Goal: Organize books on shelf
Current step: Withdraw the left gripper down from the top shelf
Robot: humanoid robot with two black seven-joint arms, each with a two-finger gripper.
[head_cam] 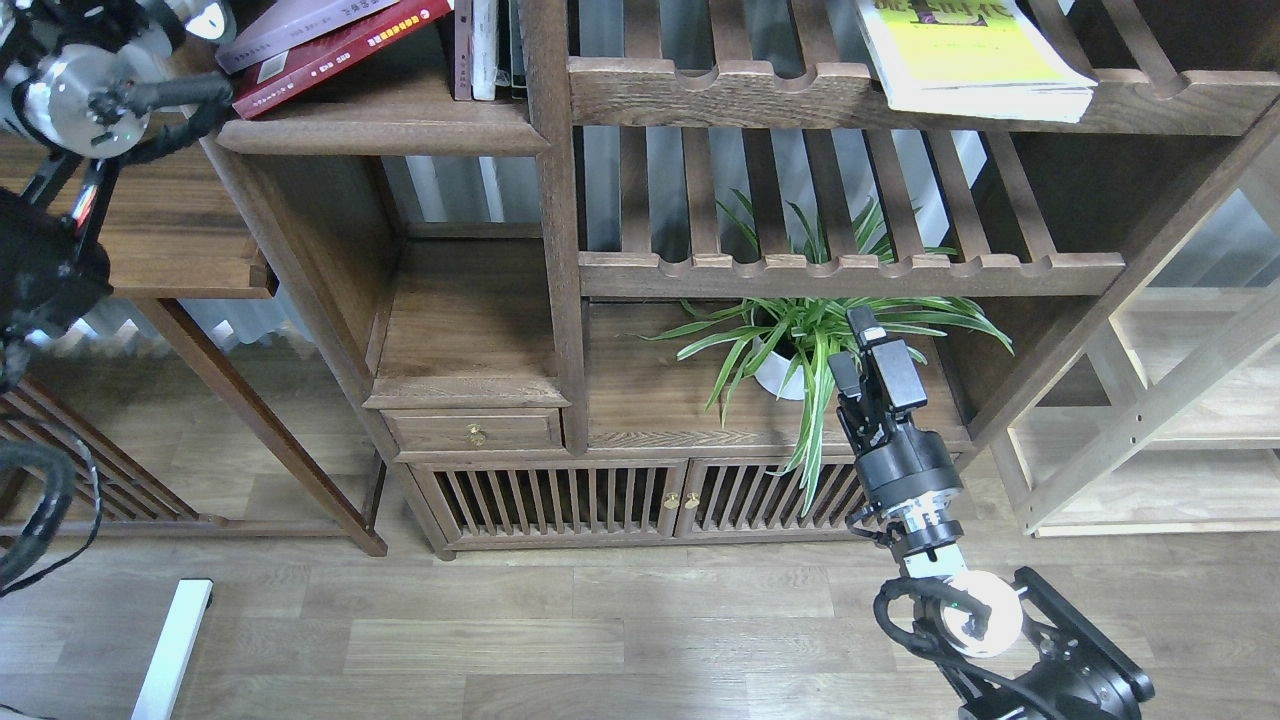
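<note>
Dark-brown wood everywhere: the shelf (385,125) sits top left of the bookcase, and on it the red book (330,55) lies tilted with the lavender book (290,18) stacked on top. The yellow-green book (975,55) rests on a slatted rack (860,95) right of the shelf. The left gripper is out of sight. The right gripper (868,345), fingers pressed close, pinches nothing beside the plant (800,340).
</note>
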